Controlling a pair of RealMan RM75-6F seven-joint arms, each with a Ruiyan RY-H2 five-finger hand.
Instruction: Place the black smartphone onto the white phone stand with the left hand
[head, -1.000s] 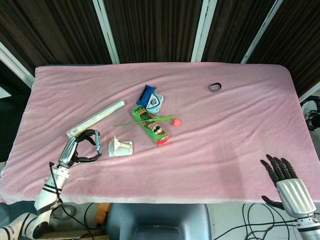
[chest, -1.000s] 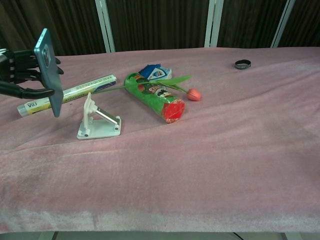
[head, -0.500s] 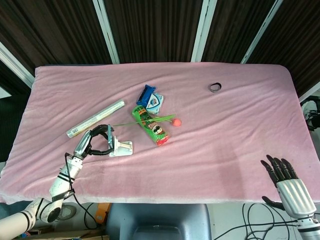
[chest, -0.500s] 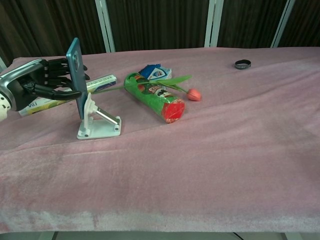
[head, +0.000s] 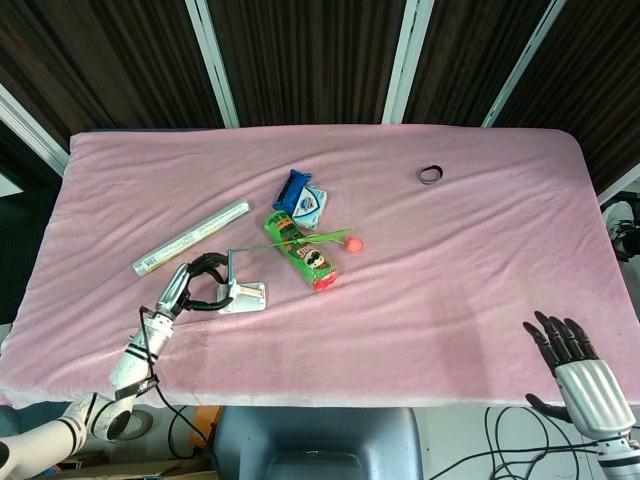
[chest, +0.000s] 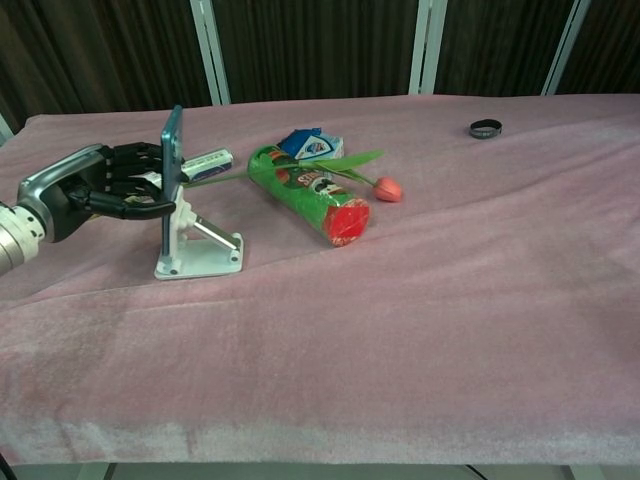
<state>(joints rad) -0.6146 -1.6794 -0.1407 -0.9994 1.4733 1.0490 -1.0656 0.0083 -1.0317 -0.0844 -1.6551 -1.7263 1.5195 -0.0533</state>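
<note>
My left hand (chest: 105, 190) (head: 197, 284) grips the black smartphone (chest: 171, 158), held upright on edge with its teal side showing. The phone's lower part is right against the back rest of the white phone stand (chest: 197, 247) (head: 243, 296); whether it rests in the stand I cannot tell. In the head view the phone (head: 229, 268) shows only as a thin dark strip above the stand. My right hand (head: 575, 361) hovers open off the table's front right corner, holding nothing, and the chest view does not show it.
A green snack can (chest: 310, 194) with a tulip stem (chest: 385, 187) across it lies right of the stand. A blue and white packet (chest: 312, 143) sits behind it, and a silver tube (head: 191, 237) lies behind my left hand. A black ring (chest: 485, 128) is far right.
My left hand carried the phone to the right, from left of the stand until it stands upright against the stand's back rest. The right hand stayed put.
</note>
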